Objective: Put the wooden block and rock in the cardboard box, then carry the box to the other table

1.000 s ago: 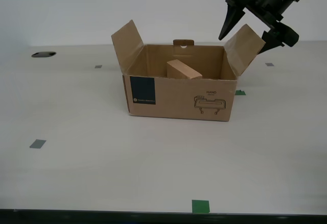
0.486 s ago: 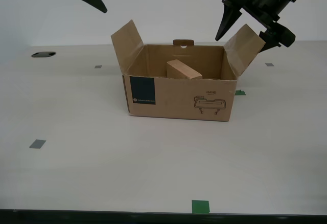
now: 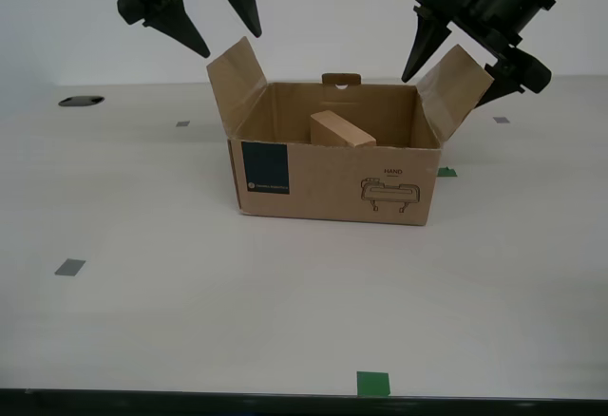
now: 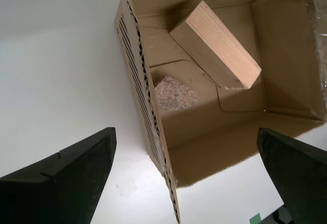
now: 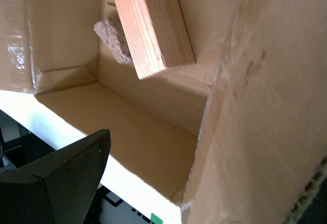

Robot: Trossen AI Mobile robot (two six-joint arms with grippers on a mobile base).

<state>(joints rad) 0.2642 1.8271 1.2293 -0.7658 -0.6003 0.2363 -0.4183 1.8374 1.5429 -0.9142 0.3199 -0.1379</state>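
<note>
wooden block (image 4: 214, 45) & rock (image 4: 174, 92) both lay inside the cardboard box (image 3: 332, 179), so loading looked done; left: grip the box & carry it to the other table, not in view. my second hand (image 3: 231, 46) hung wide open, empty, box side flap just below its fingertips. my first hand (image 3: 446, 79) was spread wide, holding nothing, the opposite flap (image 3: 465, 74) standing between its fingers. table (image 3: 285, 312) around the box looked bare, so room to lift; flaps could bend under a squeeze.
</note>
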